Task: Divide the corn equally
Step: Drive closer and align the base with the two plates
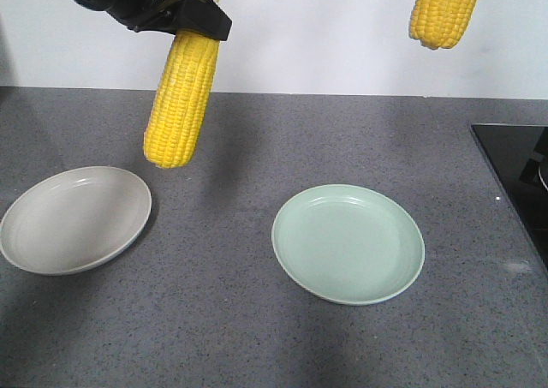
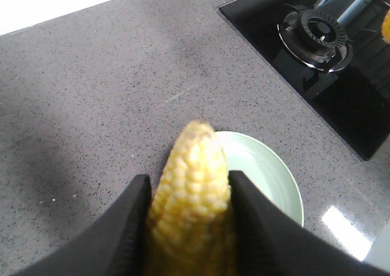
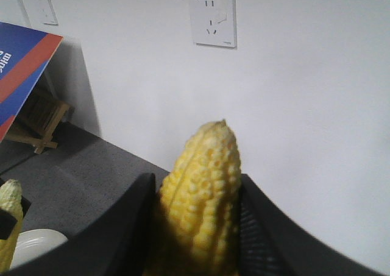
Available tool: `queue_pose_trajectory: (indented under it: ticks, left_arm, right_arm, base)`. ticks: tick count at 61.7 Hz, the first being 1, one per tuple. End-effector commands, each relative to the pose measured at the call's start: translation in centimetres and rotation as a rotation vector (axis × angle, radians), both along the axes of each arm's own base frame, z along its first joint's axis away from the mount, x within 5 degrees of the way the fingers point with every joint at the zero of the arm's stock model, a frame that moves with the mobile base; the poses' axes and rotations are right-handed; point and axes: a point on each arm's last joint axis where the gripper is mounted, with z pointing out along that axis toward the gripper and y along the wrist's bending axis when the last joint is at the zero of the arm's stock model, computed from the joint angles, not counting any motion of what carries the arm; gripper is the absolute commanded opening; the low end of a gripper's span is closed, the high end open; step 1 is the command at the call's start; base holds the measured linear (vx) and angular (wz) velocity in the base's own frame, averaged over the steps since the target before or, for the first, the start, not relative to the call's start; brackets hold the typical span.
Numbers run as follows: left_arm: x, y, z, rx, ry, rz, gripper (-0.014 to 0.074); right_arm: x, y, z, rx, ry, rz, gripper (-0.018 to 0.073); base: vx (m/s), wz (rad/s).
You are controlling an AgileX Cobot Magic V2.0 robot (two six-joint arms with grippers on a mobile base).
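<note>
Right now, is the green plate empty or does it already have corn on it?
Empty. The green plate is bare in the front view; one cob and the other cob hang in the air.

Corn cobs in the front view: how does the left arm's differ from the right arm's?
The left-arm cob hangs lower, its free end between the grey plate and green plate in the picture; the right-arm cob is higher, at the top edge. The left-arm cob shows almost whole and leans; the right-arm cob is mostly cut off. Both are yellow, held end-down in black jaws.
</note>
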Motion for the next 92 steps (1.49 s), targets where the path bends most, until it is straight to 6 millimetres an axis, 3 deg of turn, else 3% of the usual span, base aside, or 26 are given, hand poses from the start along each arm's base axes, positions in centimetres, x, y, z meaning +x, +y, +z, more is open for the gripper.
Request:
queue_pose_trajectory:
  ticks: [1,92]
  left_arm:
    - [-1.98,0.29,3.12,-0.07,-0.079,-0.006,-0.0008]
    - [-1.98,0.29,3.12,-0.07,-0.079,-0.006,-0.0008]
  right_arm:
    - [-1.61,0.0,2.39,0.043,-0.095,-0.022,0.0007]
    - [-1.61,0.0,2.39,0.043,-0.095,-0.022,0.0007]
  base:
    - [0.03,-0.04]
    - [0.02,-0.02]
